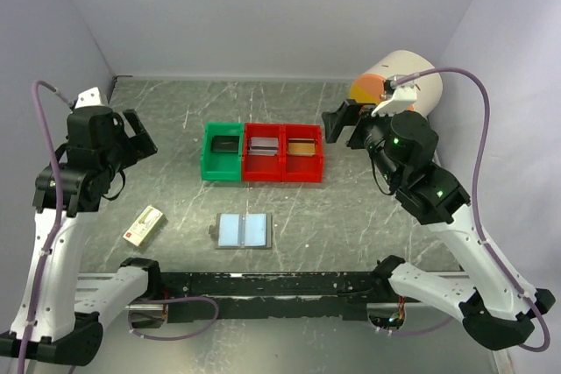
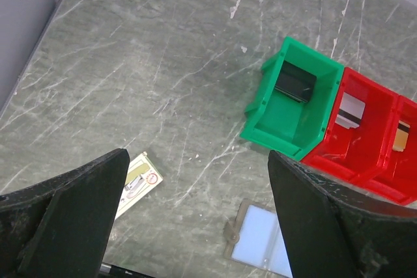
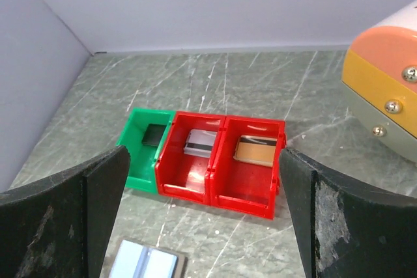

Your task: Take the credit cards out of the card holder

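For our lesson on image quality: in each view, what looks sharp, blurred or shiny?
Top external: even, soft light, card holder sharp. Left wrist: near tool fingers dark and soft, green bin crisp. Right wrist: pale sheen inside the middle red bin.

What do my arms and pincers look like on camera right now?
Left arm and right arm: white lower links, black upper joints, purple cables. Left pincer and right pincer: black, broad scuffed fingers. Green lights on the right arm.
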Controlling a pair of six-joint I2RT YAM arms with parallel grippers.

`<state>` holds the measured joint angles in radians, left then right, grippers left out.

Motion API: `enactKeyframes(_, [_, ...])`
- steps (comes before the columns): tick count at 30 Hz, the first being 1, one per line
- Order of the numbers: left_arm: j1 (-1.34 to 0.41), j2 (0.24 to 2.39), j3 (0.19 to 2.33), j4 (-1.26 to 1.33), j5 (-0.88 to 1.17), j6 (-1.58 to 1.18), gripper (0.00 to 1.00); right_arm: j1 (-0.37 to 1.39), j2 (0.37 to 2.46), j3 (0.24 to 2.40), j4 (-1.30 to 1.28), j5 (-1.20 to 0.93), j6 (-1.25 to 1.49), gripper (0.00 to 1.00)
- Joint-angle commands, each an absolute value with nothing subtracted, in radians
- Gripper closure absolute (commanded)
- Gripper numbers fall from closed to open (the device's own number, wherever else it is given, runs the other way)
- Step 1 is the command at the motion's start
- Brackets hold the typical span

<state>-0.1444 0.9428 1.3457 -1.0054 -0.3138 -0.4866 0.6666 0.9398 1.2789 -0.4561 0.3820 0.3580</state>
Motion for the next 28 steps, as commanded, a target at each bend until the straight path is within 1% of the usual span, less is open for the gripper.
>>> enactKeyframes(1, [-0.137, 0.915, 1.379, -1.059, -0.324, -0.504, 0.0, 0.663, 0.919, 1.297, -0.533, 0.343, 0.36, 0.0])
enactKeyframes(10, [-0.137, 0.921, 1.433, -1.057, -0.299, -0.492, 0.0, 0.662, 0.847, 1.264, -0.519, 0.343, 0.348, 0.0])
enactKeyframes(18, [-0.136, 0.942, 1.453, -1.064, -0.286, -0.485, 0.0, 0.663, 0.843, 1.274, -0.517, 0.332, 0.343, 0.0])
enactKeyframes(28, [-0.136, 0.923, 1.454, -1.057, -0.29, -0.473, 0.0, 0.663, 0.892, 1.28, -0.551, 0.347, 0.347, 0.0])
